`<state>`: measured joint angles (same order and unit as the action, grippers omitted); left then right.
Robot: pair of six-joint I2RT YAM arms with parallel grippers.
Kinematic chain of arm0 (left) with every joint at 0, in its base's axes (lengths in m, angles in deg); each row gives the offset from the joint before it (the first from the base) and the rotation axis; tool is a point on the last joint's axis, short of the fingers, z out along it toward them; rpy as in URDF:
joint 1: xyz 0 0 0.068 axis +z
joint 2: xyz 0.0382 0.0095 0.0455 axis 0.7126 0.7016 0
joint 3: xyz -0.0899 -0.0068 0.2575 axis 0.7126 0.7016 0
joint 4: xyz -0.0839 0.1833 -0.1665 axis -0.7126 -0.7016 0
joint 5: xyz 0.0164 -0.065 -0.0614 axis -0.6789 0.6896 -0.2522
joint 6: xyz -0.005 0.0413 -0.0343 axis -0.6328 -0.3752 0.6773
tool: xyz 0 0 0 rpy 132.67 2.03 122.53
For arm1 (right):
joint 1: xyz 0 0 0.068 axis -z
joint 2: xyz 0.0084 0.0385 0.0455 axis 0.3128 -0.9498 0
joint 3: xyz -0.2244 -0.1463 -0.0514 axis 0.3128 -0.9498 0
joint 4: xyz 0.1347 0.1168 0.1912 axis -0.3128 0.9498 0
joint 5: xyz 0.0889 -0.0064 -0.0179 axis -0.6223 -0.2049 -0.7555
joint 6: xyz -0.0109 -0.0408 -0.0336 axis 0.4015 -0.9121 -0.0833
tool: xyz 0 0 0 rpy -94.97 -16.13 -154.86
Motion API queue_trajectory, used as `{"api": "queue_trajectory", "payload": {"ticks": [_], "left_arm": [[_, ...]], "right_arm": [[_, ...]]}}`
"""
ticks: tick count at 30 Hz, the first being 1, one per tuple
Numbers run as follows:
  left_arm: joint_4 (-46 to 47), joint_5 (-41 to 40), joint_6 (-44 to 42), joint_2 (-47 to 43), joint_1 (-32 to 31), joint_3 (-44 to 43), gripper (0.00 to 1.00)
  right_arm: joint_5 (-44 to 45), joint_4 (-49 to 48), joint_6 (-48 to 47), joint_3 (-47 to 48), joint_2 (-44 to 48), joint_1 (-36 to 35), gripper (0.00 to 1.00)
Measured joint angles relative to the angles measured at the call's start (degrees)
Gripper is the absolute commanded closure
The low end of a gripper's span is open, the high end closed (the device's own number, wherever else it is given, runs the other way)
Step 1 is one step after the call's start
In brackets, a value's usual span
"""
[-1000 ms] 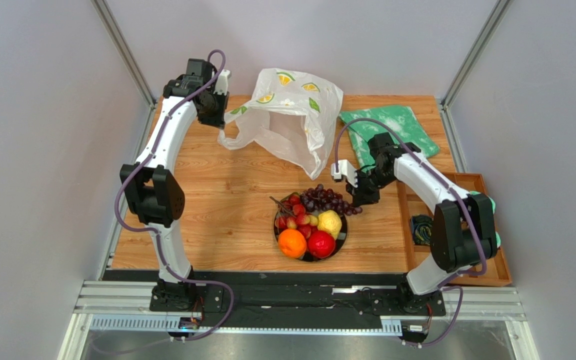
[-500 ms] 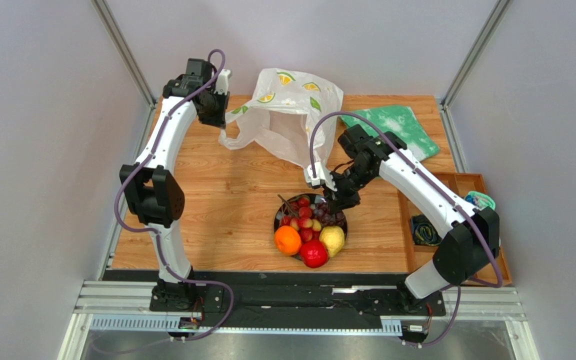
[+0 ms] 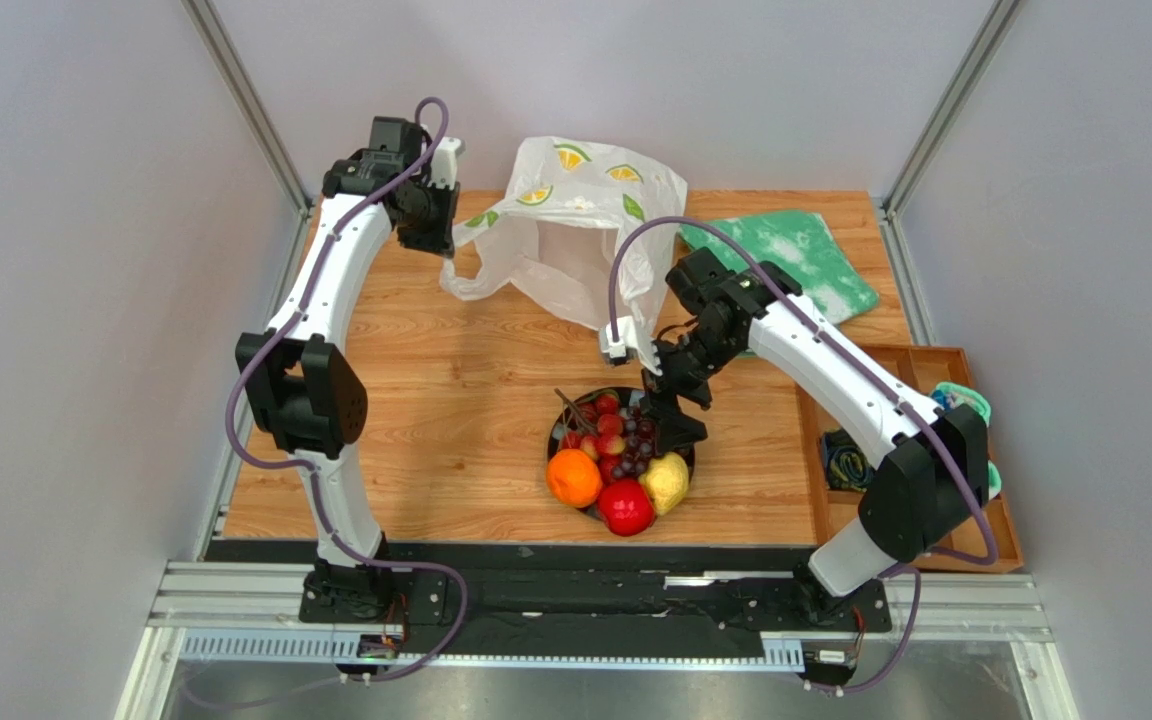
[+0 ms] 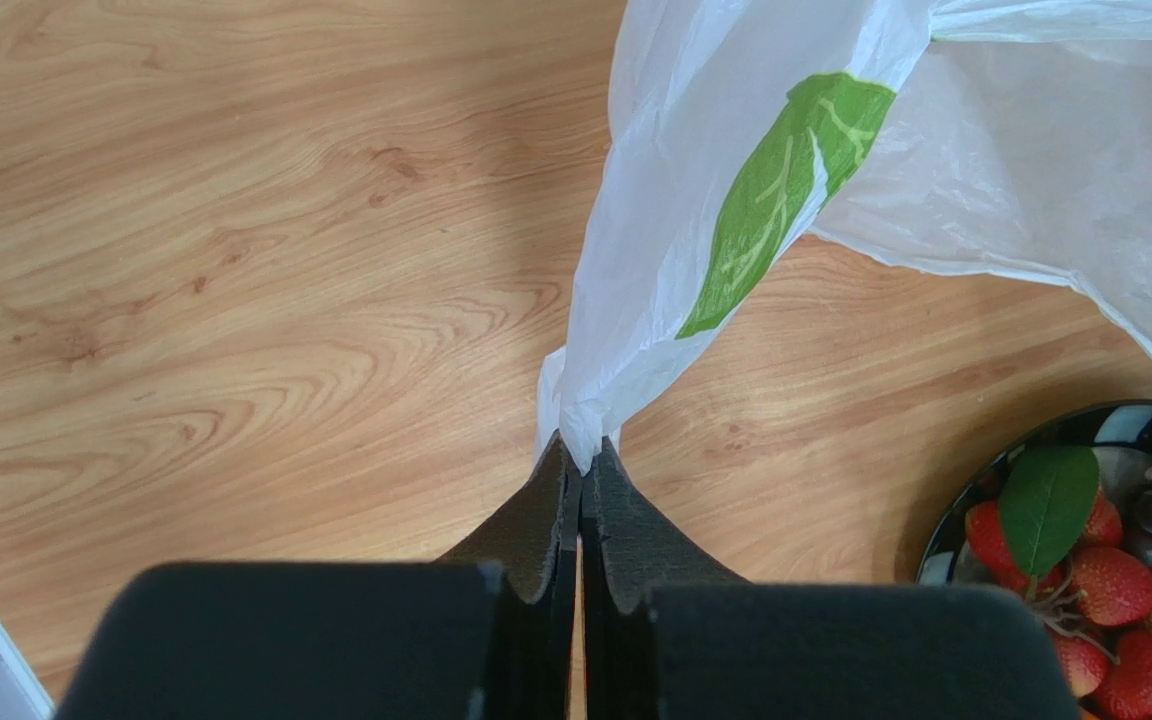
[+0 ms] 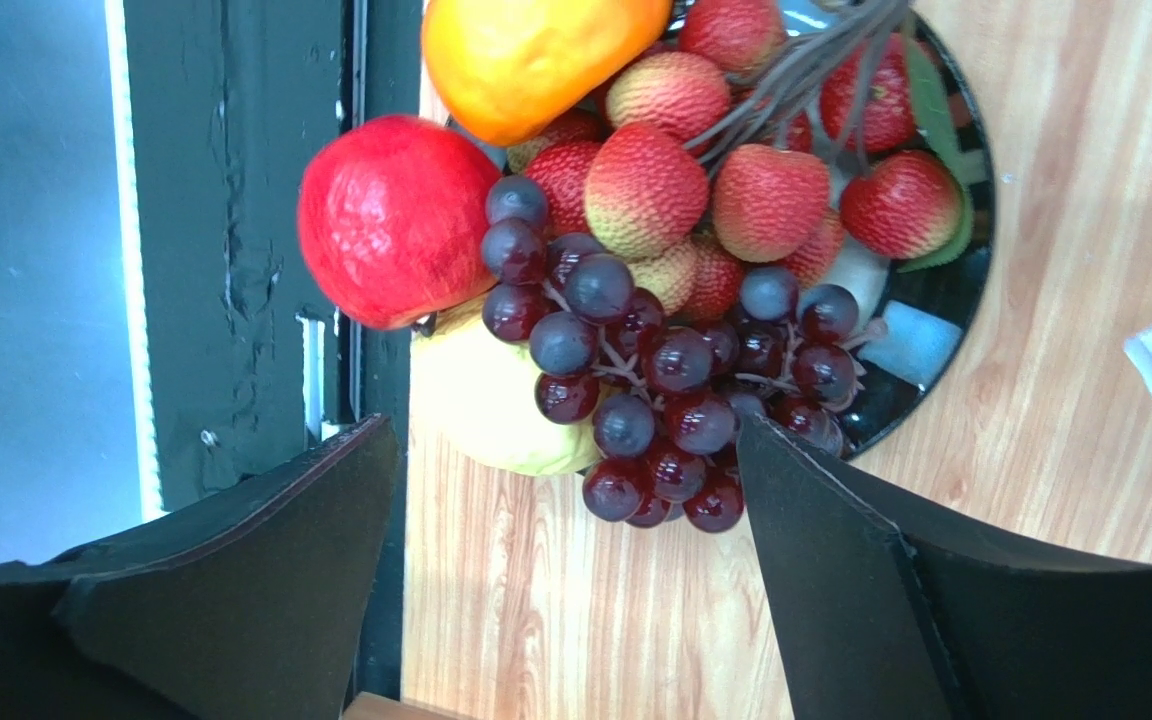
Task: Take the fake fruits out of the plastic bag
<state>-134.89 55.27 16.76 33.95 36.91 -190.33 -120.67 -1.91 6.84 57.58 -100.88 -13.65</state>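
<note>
Wooden tabletop (image 3: 432, 435) | plastic bag (image 3: 582, 225) slumped far-centre, its edge pinched between the left fingers (image 4: 530, 533) | green cloth (image 3: 808, 255) just right of bag | plate (image 3: 554, 438) near-centre holds fake fruits (image 5: 642, 188): orange (image 3: 575, 479), apple (image 3: 626, 507), lemon (image 3: 666, 482), grapes (image 5: 657, 383) | right fingers (image 5: 838, 585) spread wide above grapes, covering plate's far rim
</note>
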Motion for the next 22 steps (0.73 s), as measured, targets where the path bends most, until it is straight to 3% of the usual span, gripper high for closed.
{"api": "queue_trajectory", "payload": {"ticks": [3, 5, 6, 7, 9, 11, 12, 17, 22], "left_arm": [[0.0, 0.3, 0.0, 0.0, 0.0, 0.0, 1.0], [0.0, 0.4, 0.0, 0.0, 0.0, 0.0, 0.92], [0.0, 0.5, 0.0, 0.0, 0.0, 0.0, 0.63], [0.0, 0.5, 0.0, 0.0, 0.0, 0.0, 0.48], [0.0, 0.5, -0.3, 0.0, 0.0, -0.2, 0.26], [-0.2, 0.1, -0.2, 0.0, 0.0, -0.7, 0.2], [-0.2, -0.3, -0.2, -0.1, 0.0, -1.1, 0.07], [-0.3, -0.7, -1.1, -2.5, 0.0, -2.9, 0.04], [-0.5, -0.4, -2.4, -10.9, 0.1, -3.8, 0.04]], "right_arm": [[0.0, -1.6, 4.9, 1.7, 0.1, 1.4, 0.03], [1.0, -6.2, 13.6, 3.0, 0.3, 4.5, 0.01], [1.9, -8.2, 16.8, 3.5, 0.3, 6.2, 0.01], [3.2, -10.9, 21.6, 4.3, 0.3, 8.5, 0.01], [6.4, -14.5, 28.7, 6.7, -0.5, 12.5, 0.0], [11.8, -17.9, 35.8, 10.2, -2.4, 15.8, 0.0], [14.2, -19.3, 38.0, 11.2, -3.1, 16.7, 0.0], [22.3, -23.2, 45.5, 10.7, -4.3, 17.7, 0.0], [25.6, -24.3, 46.9, 7.2, -4.1, 17.7, 0.0]]}}
